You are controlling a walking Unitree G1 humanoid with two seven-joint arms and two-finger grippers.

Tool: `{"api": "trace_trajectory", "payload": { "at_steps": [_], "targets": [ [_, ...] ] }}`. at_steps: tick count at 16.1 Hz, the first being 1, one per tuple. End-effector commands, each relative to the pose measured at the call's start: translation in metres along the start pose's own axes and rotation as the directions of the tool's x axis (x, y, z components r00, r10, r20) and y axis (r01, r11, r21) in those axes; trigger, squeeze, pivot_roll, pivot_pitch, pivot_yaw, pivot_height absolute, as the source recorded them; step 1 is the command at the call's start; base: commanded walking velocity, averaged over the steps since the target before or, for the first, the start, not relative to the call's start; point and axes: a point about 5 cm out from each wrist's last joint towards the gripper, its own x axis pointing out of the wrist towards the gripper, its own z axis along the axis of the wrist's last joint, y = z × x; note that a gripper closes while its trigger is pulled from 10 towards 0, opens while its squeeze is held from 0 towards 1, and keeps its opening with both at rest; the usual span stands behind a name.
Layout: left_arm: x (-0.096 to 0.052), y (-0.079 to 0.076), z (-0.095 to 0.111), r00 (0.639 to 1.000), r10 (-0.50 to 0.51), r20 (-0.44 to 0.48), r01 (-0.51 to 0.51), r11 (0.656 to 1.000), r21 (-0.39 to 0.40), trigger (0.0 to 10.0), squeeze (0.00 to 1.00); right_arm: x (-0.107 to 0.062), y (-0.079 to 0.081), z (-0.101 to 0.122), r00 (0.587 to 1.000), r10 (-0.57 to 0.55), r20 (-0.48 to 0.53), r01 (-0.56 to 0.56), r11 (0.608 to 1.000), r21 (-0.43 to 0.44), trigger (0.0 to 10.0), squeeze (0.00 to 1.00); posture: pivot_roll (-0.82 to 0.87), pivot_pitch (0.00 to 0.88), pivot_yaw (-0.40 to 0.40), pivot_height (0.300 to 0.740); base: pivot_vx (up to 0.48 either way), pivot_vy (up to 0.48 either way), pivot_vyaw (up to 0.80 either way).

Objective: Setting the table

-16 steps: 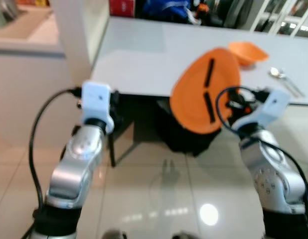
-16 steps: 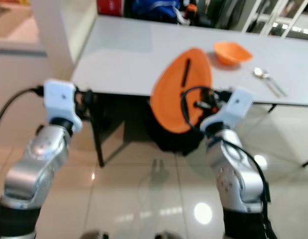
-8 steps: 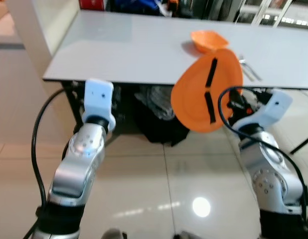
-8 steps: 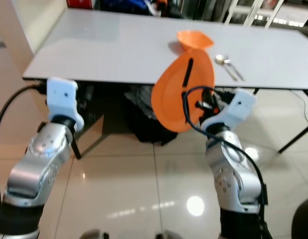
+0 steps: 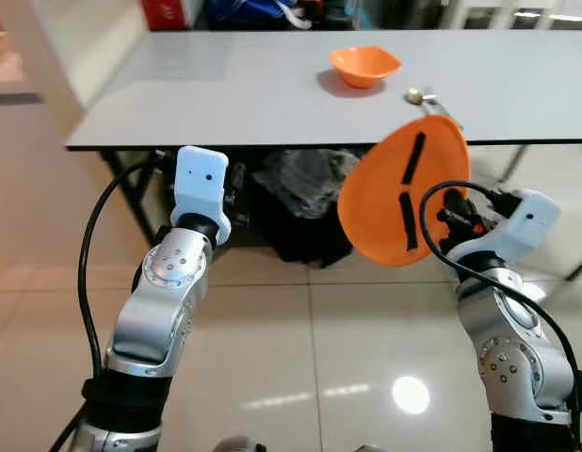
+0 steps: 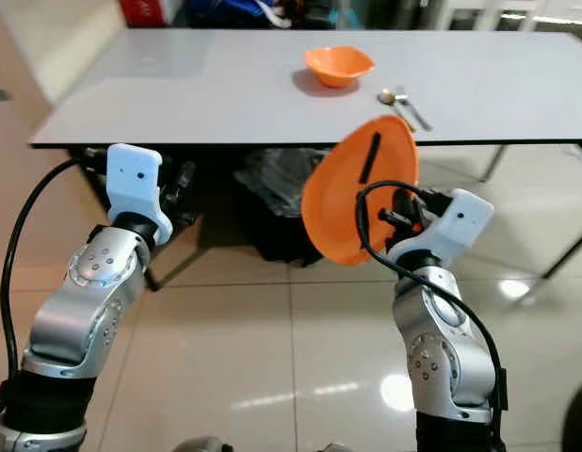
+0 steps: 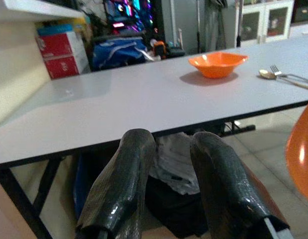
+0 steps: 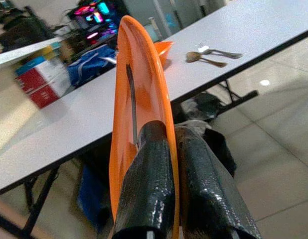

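Note:
My right gripper (image 8: 169, 130) is shut on the rim of an orange plate (image 5: 376, 207), which it holds on edge, low in front of the grey table's (image 5: 234, 94) near edge. One black finger (image 5: 415, 155) lies across the plate's face. An orange bowl (image 5: 364, 66) sits on the table beyond the plate. A spoon and fork (image 7: 281, 75) lie beside the bowl. My left gripper (image 7: 171, 144) is open and holds nothing. It points at the table's near edge from above tabletop height.
A black bag and crumpled grey plastic (image 5: 305, 184) lie under the table among its dark legs (image 5: 131, 193). Red boxes (image 7: 62, 52) and a blue bag (image 7: 124, 50) stand behind the far side. A glossy tiled floor (image 5: 300, 358) lies below me.
The whole view has shifted as I moved: the bowl and cutlery now sit near the middle of the picture. The plate stays gripped in my right gripper, and the left gripper is unchanged.

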Motion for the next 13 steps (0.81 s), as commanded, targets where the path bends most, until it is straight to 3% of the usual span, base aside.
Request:
{"api": "trace_trajectory", "payload": {
  "at_steps": [1,4,13],
  "targets": [
    [0.0,0.002,0.002,1.0,-0.004,0.013,0.004,1.0,-0.002,10.0,0.0,0.0,0.007,0.013,0.998,0.034,0.058,-0.034,0.999,-0.01,10.0,0.0,0.02,0.016,0.037,0.74,0.334,0.0,0.0],
    [-0.007,0.005,0.001,1.0,0.003,0.018,-0.003,1.0,0.006,10.0,0.0,0.005,0.01,0.011,0.998,0.048,0.044,-0.048,0.999,-0.012,10.0,0.0,0.04,0.017,-0.005,0.74,0.394,0.0,0.0],
    [-0.014,0.005,-0.005,1.0,-0.013,0.003,0.013,1.0,0.002,10.0,0.0,0.006,0.002,0.017,0.998,0.034,0.052,-0.033,0.999,-0.025,10.0,0.0,0.03,0.027,-0.011,0.74,0.449,0.0,0.0]
  ]
}}
